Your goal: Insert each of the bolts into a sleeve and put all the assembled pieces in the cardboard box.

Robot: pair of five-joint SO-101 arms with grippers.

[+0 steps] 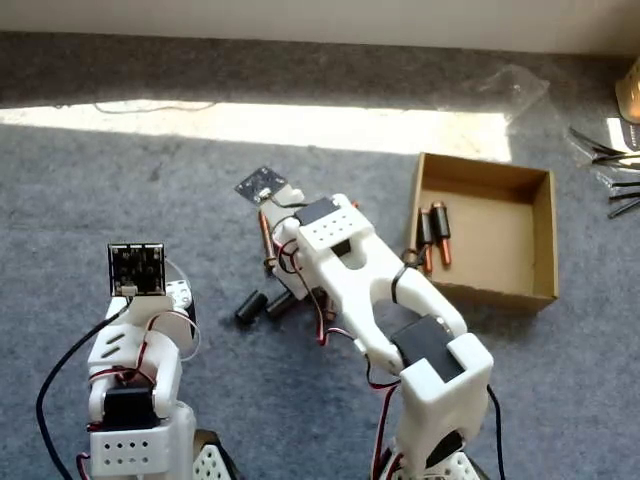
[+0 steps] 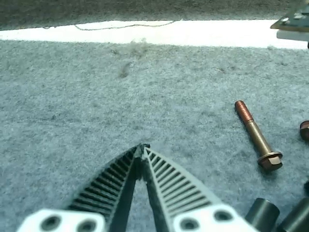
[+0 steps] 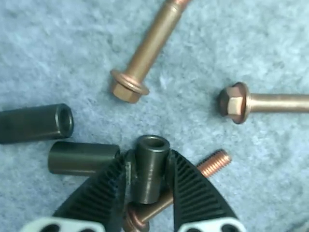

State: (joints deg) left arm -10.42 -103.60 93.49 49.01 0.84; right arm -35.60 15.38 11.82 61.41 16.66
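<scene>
We note the cardboard box [image 1: 500,250] holding, apparently, two assembled pieces [image 1: 436,235]. Right claw [image 3: 148,159] clamps a sleeve [image 3: 150,179] low over the desk [image 1: 120,200]; left claw [image 2: 142,151] pinched together, empty. Insertion step: next, a loose bolt [image 3: 149,48] needs aligning with its bore.

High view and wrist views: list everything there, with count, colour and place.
bolts: three, copper, loose on the carpet.
sleeves: three, dark; two on the carpet, one in the right gripper.
assembled pieces: two, copper and black, in the cardboard box.
cardboard box: one, brown, on the carpet.
plastic bag: one, clear, beyond the box.
left gripper: one, black fingers, shut, empty, over bare carpet.
right gripper: one, black fingers, shut on a sleeve.
</scene>
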